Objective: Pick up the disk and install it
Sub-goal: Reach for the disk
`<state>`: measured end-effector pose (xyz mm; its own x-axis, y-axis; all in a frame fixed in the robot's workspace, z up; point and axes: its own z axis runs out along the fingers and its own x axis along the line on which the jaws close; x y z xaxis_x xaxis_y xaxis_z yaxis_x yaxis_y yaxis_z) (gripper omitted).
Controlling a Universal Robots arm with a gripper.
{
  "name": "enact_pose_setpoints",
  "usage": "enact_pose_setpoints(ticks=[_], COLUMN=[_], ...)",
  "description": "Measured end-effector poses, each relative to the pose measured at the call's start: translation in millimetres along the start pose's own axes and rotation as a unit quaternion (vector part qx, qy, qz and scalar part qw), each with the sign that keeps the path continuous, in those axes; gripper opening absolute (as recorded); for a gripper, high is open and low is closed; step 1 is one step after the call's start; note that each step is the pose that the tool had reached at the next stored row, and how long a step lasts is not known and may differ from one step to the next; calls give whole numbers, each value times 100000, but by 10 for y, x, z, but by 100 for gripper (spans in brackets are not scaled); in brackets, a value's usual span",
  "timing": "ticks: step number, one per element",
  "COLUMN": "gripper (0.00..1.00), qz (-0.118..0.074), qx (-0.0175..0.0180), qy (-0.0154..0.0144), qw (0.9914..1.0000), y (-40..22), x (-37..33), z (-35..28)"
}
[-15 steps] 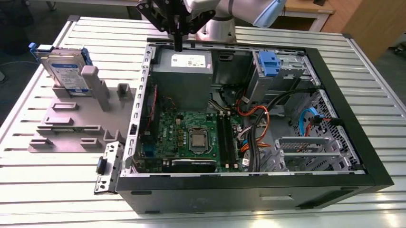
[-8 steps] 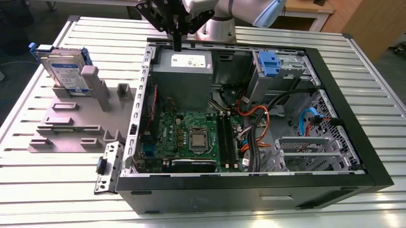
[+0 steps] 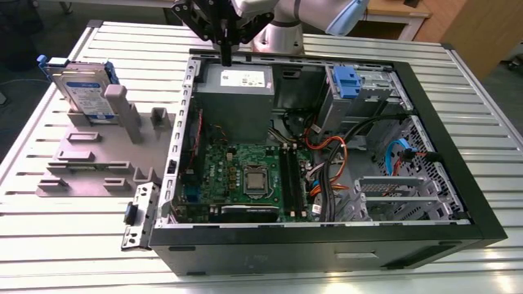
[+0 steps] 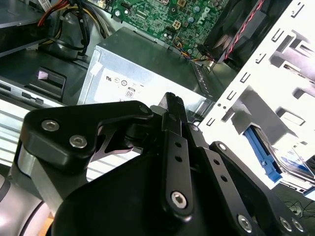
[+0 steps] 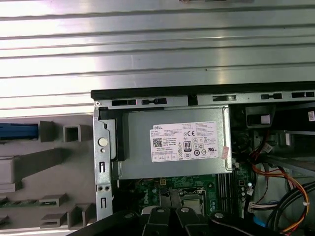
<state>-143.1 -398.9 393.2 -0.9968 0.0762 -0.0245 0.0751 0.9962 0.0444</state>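
Exterior view first: a slatted metal bench (image 3: 73, 257) carries an open black computer case (image 3: 327, 236) lying on its side. A grey moulded fixture (image 3: 82, 153) lies just beside the case, on the exterior view's left. Inside the case, a grey power supply box (image 3: 237, 101) with a white label sits against the far wall. A green motherboard (image 3: 245, 177) lies nearer the camera than the box. The disk (image 3: 82, 92) stands upright on edge in the far end of the fixture, outside the case, with its white-and-blue label facing out and its blue carrier around it. A lone blue bracket (image 3: 346, 82) sits in the drive bay at the case's far corner, on the exterior view's right. The end effector (image 3: 225, 58) hangs over the case's far edge, above the power supply box and well apart from the disk. Its fingers (image 4: 171, 105) are pressed together with nothing between them.
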Motion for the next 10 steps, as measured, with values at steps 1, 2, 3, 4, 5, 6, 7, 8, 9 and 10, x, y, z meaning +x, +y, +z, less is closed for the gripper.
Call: enact_pose_setpoints(ticks=[1,2,3,4,5,6,7,8,9,10], gripper=[11,11,11,11,11,11,11,11,11,11], qz=[-2,-1,1,2,-1,0,0,-1,0,3], qx=[2,2,3,5,3,3,0,2,4,4], qy=[2,2,2,2,2,2,0,2,1,2], qw=[100000,100000,100000,100000,100000,100000,100000,100000,100000,100000], y=[0,-1,-1,-1,-2,-2,-2,-3,-3,-3], x=[4,8,13,17,21,26,31,36,41,47], z=[0,-1,-1,-1,-1,-1,-1,-1,-1,-2])
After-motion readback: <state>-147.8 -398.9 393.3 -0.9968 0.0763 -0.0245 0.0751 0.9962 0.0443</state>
